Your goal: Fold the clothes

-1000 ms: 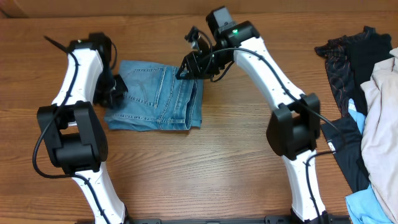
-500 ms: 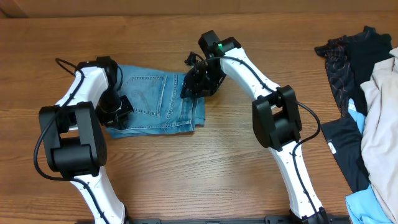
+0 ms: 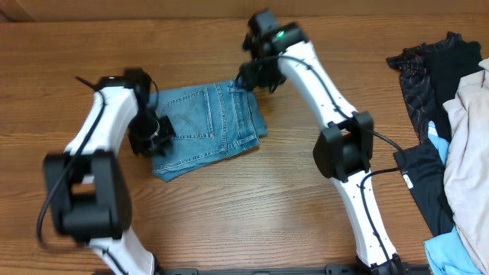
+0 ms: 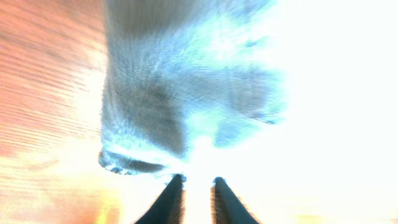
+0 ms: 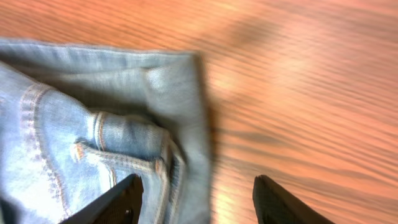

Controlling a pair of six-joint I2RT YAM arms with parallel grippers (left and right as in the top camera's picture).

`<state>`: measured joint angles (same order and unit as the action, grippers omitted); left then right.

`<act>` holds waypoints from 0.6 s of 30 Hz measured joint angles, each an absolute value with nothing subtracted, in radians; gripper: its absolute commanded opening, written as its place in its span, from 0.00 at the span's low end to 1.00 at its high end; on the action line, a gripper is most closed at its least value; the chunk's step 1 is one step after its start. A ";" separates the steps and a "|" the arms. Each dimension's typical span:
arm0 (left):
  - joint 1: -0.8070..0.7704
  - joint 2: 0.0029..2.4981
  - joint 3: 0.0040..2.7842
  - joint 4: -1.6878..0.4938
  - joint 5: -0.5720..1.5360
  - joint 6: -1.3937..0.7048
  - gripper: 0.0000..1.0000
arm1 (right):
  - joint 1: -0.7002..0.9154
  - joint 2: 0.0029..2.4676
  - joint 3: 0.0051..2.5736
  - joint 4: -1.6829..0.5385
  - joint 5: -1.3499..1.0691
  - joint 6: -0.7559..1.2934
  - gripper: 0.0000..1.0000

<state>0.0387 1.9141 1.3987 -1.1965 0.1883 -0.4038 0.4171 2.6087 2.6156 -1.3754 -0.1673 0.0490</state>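
Observation:
The clothes, a folded pair of light blue jeans (image 3: 208,126), lie left of the table's middle, turned at a slant. My left gripper (image 3: 155,140) is at their left edge. In the left wrist view glare washes out most of the picture: the two dark fingertips (image 4: 174,190) stand a narrow gap apart just below a denim edge (image 4: 155,106), and what lies in the gap is hidden. My right gripper (image 3: 250,76) hovers over the jeans' far right corner. Its jaws (image 5: 199,199) stand wide apart over the waistband hem (image 5: 124,158), gripping nothing.
A heap of other garments covers the table's right edge: a dark patterned one (image 3: 428,69), a beige cloth (image 3: 467,145) and a bit of pale blue fabric (image 3: 451,256). Bare wooden table (image 3: 252,206) runs in front of the jeans.
The jeans have slid right and turned so their right end points away. The right gripper's jaws have spread wider and the arm has come down lower. The left gripper has followed the jeans' left edge.

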 measured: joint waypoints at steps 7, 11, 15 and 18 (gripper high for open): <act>0.039 1.647 1.414 -0.762 0.167 -0.281 0.46 | 0.383 2.537 2.908 -1.670 -0.176 0.044 0.43; 0.039 1.689 1.416 -0.564 0.157 -0.207 0.46 | 0.395 2.518 2.889 -1.692 -0.364 0.054 0.40; 0.039 1.809 1.416 -0.505 0.153 -0.175 0.45 | 0.423 2.518 2.796 -1.694 -0.484 0.052 0.40; 0.041 1.932 1.439 -0.534 0.152 -0.160 0.45 | 0.456 2.518 2.693 -1.692 -0.530 0.052 0.40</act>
